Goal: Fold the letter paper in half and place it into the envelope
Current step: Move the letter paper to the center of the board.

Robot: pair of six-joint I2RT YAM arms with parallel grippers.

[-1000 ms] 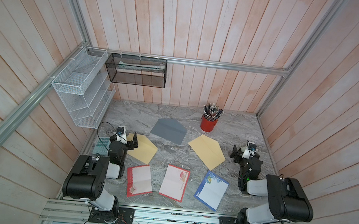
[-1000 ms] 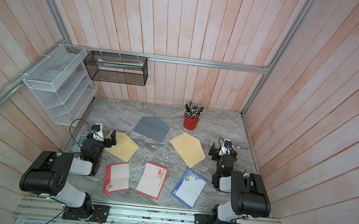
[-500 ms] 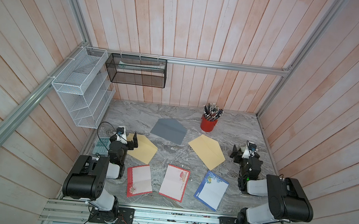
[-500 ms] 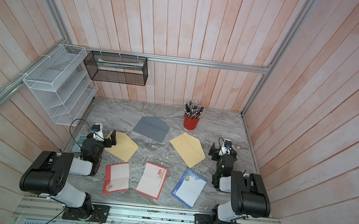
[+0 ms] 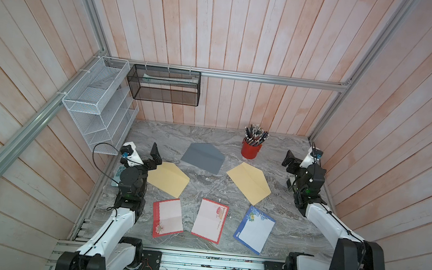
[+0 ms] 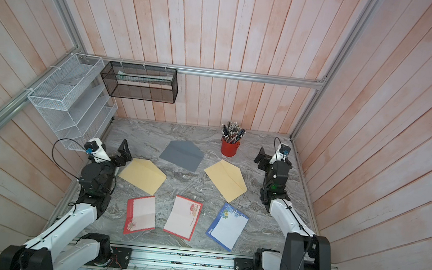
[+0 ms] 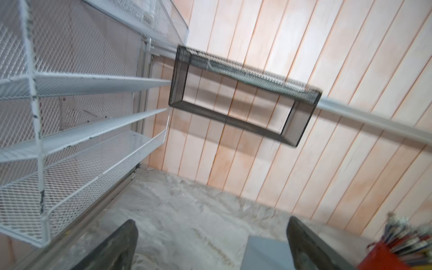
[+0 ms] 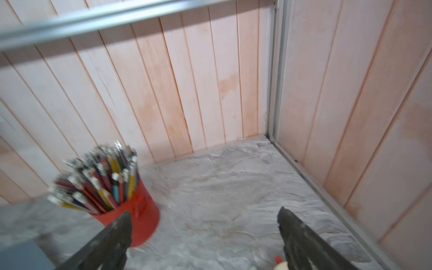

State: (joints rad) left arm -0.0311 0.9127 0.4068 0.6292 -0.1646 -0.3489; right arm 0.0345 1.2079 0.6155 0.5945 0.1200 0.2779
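- We see a white wire rack (image 5: 96,105) and a black mesh basket (image 5: 163,85) hung on the walls, well beyond the left fingers.
- The left gripper (image 5: 154,157) hangs above the grey stone table (image 5: 203,189). Its fingers (image 7: 117,245) are spread wide apart and hold nothing.
- The left yellow envelope (image 5: 168,178) lies flat just beside those fingers, with its flap open.
- The creased red-edged sheet (image 5: 168,217) lies flat and unfolded, apart from the left fingers and closer to the robot's base. It has a small picture in one corner.
- The grey envelope (image 5: 202,156) lies with its flap open between the two grippers, nearer the left fingers. In the left wrist view its corner shows beside one finger.
- The pictured red-edged sheet (image 5: 209,220) lies unfolded, well apart from both pairs of fingers. It carries a red picture and a line of print that is too small for us to read.
- The red cup of pencils (image 5: 251,149) stands upright near the right fingers.
- The right yellow envelope (image 5: 249,182) lies with its flap open, nearer the right fingers than the left.
- The blue-edged sheet (image 5: 254,228) lies unfolded with flowers in one corner, well apart from the right fingers.
- The right gripper (image 5: 290,163) hangs over the table's right side. Its fingers (image 8: 112,240) are wide apart and hold nothing.
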